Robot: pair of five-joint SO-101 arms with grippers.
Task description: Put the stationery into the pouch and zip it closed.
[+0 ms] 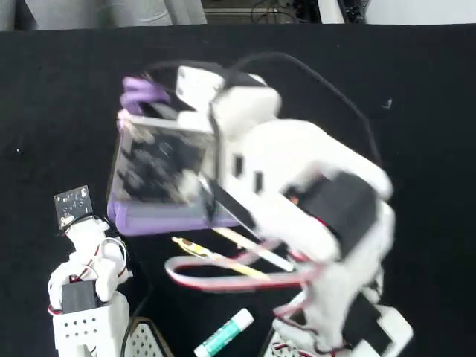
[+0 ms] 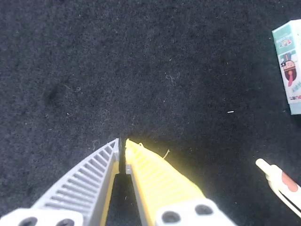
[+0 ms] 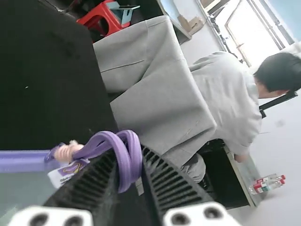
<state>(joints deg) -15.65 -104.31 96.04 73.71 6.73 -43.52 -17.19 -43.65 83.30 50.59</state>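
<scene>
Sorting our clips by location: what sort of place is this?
Likely a robotics lab or workroom: two small robot arms at a black table, the right claw holding a purple pouch, a red stool and bright window behind.

Blocked lane: right arm (image 1: 297, 186) runs diagonally from the near right corner of the table (image 1: 424, 89) to its middle, covering it from above. Middle-left is taken by the tilted pouch (image 1: 160, 175), its purple loop (image 3: 106, 141) pinched in the right gripper (image 3: 128, 153). Near edge is crowded: pens (image 1: 223, 256), a red-white cable (image 1: 223, 282) looped among them, glue stick (image 1: 223, 333), left arm (image 1: 85, 294) at the near left corner, its wrist camera board at its end. Ahead of the left gripper (image 2: 123, 141), fingers together, cloth is bare; a small printed box and a pen tip lie off to one side. Open cloth: far edge strip, far right corner, right edge, far left corner. Narrow gap between camera board and pouch.
</scene>
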